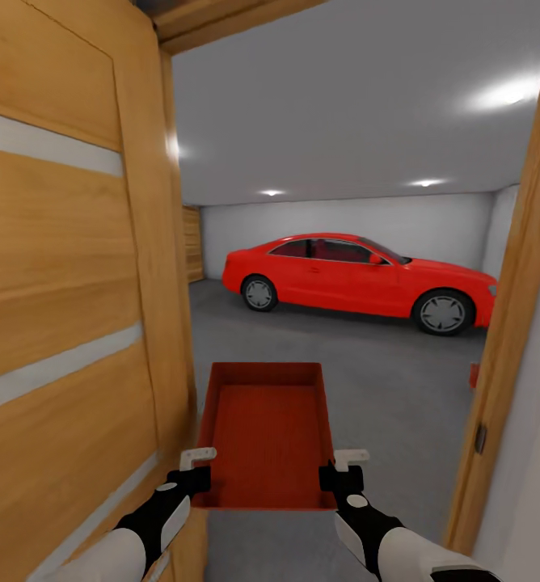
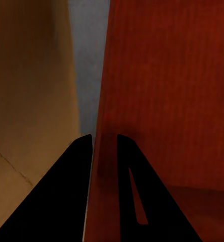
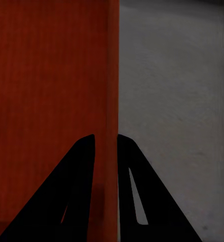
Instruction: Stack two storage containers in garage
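Container carried at the garage doorway.
We hold the storage container by its side walls, left claw and right claw each clamped on; door frame crops a second red object.

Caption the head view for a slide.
Both grippers, left and right, carry a red storage container through a wooden doorway toward the red car.

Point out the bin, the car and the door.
bin [image 1: 270,436], head view, inner bottom.
car [image 1: 343,279], head view, side door panel.
door [image 1: 60,242], head view, wooden face at left.
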`<state>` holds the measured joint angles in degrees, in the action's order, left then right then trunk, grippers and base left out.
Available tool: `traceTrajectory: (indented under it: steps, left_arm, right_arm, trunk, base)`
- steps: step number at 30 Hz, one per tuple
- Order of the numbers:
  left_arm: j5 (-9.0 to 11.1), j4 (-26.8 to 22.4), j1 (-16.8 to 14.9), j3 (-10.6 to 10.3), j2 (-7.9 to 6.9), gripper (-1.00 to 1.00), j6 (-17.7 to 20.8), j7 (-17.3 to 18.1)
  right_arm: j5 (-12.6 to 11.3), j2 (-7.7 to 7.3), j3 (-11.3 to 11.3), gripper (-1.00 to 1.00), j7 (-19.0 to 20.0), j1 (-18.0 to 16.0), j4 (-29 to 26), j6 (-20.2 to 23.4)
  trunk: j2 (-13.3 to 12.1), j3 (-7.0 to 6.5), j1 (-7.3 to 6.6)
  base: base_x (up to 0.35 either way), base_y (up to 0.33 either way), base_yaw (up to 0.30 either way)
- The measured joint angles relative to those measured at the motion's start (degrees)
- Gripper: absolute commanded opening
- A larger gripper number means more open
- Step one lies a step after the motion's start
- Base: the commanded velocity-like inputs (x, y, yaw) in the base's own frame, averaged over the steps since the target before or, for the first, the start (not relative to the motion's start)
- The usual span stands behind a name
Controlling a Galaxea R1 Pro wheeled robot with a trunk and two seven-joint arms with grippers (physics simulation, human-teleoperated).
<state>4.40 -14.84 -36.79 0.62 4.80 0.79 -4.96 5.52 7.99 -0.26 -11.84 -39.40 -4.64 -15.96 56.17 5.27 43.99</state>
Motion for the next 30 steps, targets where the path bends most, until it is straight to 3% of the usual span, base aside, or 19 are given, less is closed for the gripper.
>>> traceTrajectory:
  steps: [12, 25, 30]
  left_arm:
    - [0.0, -0.1, 0.0, -0.1, -0.02, -1.00, 0.1, 0.0]
    - [0.0, -0.1, 0.0, -0.1, -0.03, -1.00, 0.2, 0.0]
    - [0.0, -0.2, 0.0, 0.0, -0.02, -1.00, 0.2, 0.0]
  right_arm:
    - [0.0, 0.02, 0.0, -1.00, 0.0, 0.0, 0.0, 0.0]
    - [0.0, 0.03, -0.1, -1.00, 0.0, 0.0, 0.0, 0.0]
    - [0.1, 0.03, -0.1, -1.00, 0.0, 0.0, 0.0, 0.0]
  trunk:
    - [0.0, 0.00, 0.00]
    - [0.0, 0.00, 0.00]
    - [0.0, 0.00, 0.02]
  base:
    - [0.300, 0.170, -0.280]
    - [0.318, 0.008, -0.280]
    - [0.123, 0.000, -0.251]
